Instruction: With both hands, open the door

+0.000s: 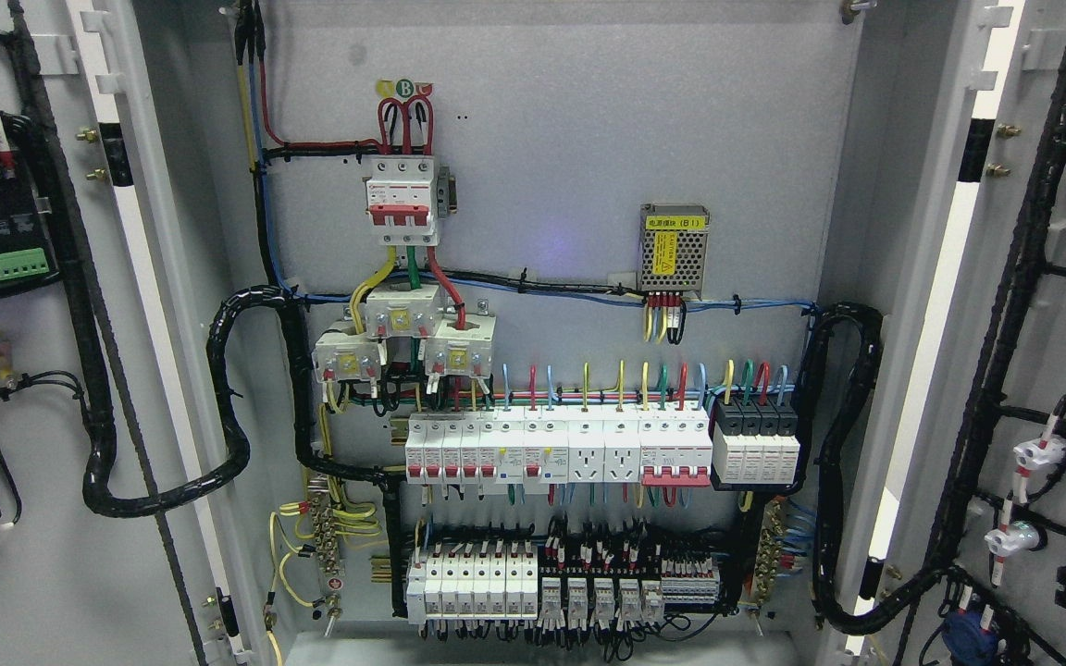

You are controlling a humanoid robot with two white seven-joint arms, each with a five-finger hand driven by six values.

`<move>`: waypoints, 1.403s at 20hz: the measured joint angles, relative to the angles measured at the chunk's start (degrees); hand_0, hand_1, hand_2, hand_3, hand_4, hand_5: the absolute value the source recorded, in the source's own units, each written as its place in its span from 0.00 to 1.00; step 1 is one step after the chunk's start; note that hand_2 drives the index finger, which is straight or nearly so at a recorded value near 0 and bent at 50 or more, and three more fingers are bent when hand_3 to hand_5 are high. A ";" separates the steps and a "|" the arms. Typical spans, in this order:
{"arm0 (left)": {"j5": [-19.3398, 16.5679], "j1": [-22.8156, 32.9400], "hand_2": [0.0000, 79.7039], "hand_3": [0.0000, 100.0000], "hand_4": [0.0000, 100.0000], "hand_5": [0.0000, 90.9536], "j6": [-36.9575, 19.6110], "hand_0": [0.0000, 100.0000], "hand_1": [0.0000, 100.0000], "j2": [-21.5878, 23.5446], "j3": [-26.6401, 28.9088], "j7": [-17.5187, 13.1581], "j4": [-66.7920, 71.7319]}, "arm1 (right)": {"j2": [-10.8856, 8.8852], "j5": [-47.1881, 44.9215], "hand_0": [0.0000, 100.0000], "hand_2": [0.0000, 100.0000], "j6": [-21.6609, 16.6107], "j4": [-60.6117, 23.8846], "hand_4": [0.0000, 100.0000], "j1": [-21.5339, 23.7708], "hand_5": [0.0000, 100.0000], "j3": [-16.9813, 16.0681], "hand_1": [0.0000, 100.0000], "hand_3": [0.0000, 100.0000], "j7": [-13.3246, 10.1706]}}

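The grey electrical cabinet stands with both doors swung wide. The left door (43,370) shows its inner face with black cable looms and small components. The right door (1051,370) shows its inner face with black cables and white connectors. The back panel (551,148) carries a red and white main breaker (401,199), rows of white breakers (556,449) and a small metal power supply (674,248). Neither of my hands nor any arm shows in the head view.
Thick black cable bundles loop from each door into the cabinet at the left (228,398) and at the right (843,462). More breakers and relays (533,587) line the bottom. The cabinet floor edge (533,647) is at the lower frame edge.
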 measured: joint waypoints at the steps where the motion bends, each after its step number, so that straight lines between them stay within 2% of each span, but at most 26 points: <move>1: -0.83 0.95 0.00 0.00 0.00 0.00 0.15 0.12 0.39 0.02 -0.15 0.00 1.15 | 0.31 0.06 0.12 0.00 -0.01 2.46 0.00 0.51 0.00 0.77 0.39 0.00 -0.03; 3: -2.25 2.34 0.00 0.00 0.00 0.00 0.26 0.12 0.39 0.04 -0.30 -0.01 3.57 | 1.07 0.17 0.12 0.00 -0.02 7.38 0.00 0.39 0.00 1.98 0.39 0.00 -0.08; 5: -3.40 3.44 0.00 0.00 0.00 0.00 0.35 0.12 0.39 0.06 -0.42 -0.01 6.75 | 2.38 0.27 0.12 0.00 -0.01 13.90 0.00 -1.86 0.00 2.98 0.39 0.00 0.16; 7: -4.24 4.05 0.00 0.00 0.00 0.00 0.40 0.12 0.39 0.10 -0.51 -0.02 10.60 | 3.95 0.33 0.12 0.00 0.04 21.37 0.00 -5.57 0.00 3.71 0.39 0.00 0.24; 11: -4.93 3.42 0.00 0.00 0.00 0.00 0.26 0.12 0.39 0.11 -0.77 -0.05 20.46 | 8.14 0.50 0.12 0.00 0.38 38.97 0.00 -15.94 0.00 4.86 0.39 0.00 0.32; 13: -4.95 1.64 0.00 0.00 0.00 0.00 -0.15 0.12 0.39 0.06 -0.91 -0.21 26.26 | 10.12 0.64 0.12 0.00 4.96 47.22 0.00 -20.79 0.00 5.12 0.39 0.00 0.38; 17: -4.99 -4.42 0.00 0.00 0.00 0.00 -1.85 0.12 0.39 -0.77 -1.19 -0.38 40.07 | 13.18 0.93 0.12 0.00 20.19 60.08 0.00 -28.16 0.00 4.00 0.39 0.00 0.30; 21: -5.21 -9.86 0.00 0.00 0.00 0.00 -2.80 0.12 0.39 -2.48 -1.51 -0.42 51.97 | 15.26 1.42 0.12 0.00 32.43 68.94 0.00 -33.39 0.00 2.65 0.39 0.00 -0.52; 24: -5.37 -13.97 0.00 0.00 0.00 0.00 -3.07 0.12 0.39 -3.79 -1.65 -0.51 60.13 | 16.50 3.70 0.12 0.00 37.60 73.76 0.00 -36.09 0.00 1.81 0.39 0.00 -2.96; 28: -5.35 -19.90 0.00 0.00 0.00 0.00 -3.16 0.12 0.39 -5.08 -1.79 -0.38 70.77 | 18.81 8.48 0.12 0.00 41.50 78.49 0.00 -38.20 0.00 1.13 0.39 0.00 -9.16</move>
